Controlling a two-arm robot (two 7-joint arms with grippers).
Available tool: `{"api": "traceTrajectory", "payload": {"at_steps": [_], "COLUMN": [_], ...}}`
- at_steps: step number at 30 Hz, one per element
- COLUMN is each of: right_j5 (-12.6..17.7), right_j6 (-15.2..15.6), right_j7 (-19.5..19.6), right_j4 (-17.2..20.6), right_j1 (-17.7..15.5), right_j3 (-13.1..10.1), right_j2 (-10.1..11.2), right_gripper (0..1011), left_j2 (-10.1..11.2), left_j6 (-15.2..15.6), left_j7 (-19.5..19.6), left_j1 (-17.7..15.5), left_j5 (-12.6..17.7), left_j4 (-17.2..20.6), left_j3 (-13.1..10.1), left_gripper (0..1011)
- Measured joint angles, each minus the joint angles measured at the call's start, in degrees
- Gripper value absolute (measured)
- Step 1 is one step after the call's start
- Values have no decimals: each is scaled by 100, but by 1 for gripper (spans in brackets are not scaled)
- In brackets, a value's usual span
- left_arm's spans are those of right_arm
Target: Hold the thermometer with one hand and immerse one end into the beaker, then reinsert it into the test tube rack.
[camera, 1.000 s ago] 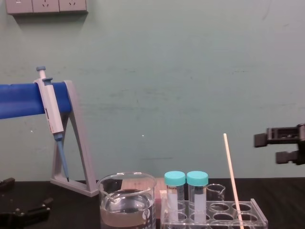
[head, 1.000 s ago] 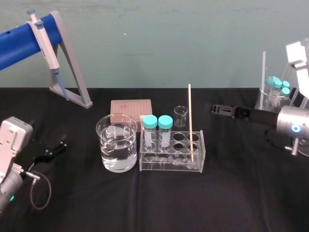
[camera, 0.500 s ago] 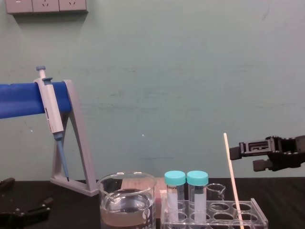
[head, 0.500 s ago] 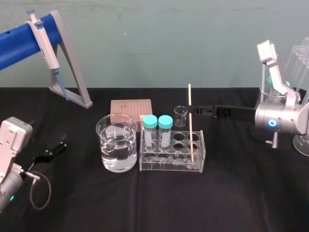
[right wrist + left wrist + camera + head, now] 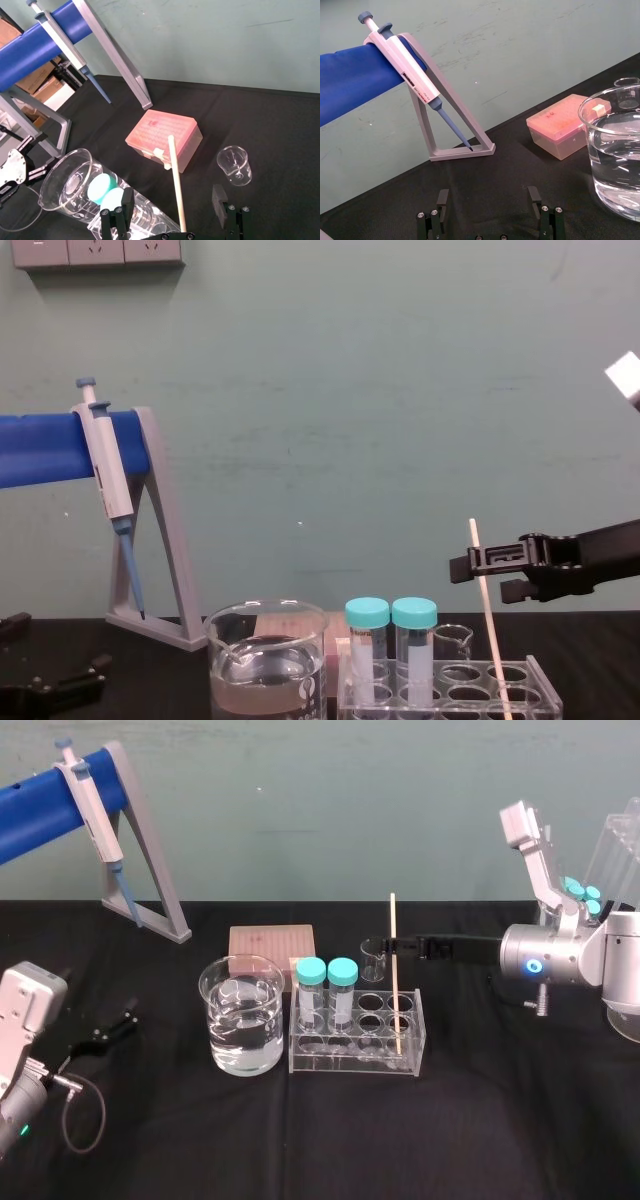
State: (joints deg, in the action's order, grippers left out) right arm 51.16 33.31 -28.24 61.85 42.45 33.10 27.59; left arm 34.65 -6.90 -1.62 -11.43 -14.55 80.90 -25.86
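Legible text: none. On the pipette (image 5: 406, 64), a dark label strip runs along the body, its print too small to read. On the pink tip box (image 5: 561, 126), faint red lid marks, undecipherable.

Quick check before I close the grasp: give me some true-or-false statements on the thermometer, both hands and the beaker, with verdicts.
1. The thermometer stands in the rack. True.
2. The right hand is shut on the thermometer. False: it is open, with a finger on either side of the rod and neither touching it.
3. The beaker is empty. False: it holds clear liquid.
4. The left hand sits open, low at the left, away from the rack. True.
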Motion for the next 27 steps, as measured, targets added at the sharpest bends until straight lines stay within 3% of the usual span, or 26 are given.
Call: {"api": "traceTrajectory", "payload": {"at_steps": [17,23,27], "right_j5": [-63,-66,-55], "right_j6": [-151,-163,-161], "right_j7": [-60,-64,-67], "right_j4": [-380,-395,-414], "right_j1": [278,292,300], "right_j3": [253,257,253], "right_j2": [-189,-200,-203], "right_gripper": [990,869,735], "left_j2": [0,0,0], "left_j6": [0,0,0], "left_j7": [0,0,0], "left_j1": [0,0,0], "left_j5": [0,0,0], "left_j4": [0,0,0], "left_j3": [0,0,0], "left_gripper": [1004,1004,1004]}}
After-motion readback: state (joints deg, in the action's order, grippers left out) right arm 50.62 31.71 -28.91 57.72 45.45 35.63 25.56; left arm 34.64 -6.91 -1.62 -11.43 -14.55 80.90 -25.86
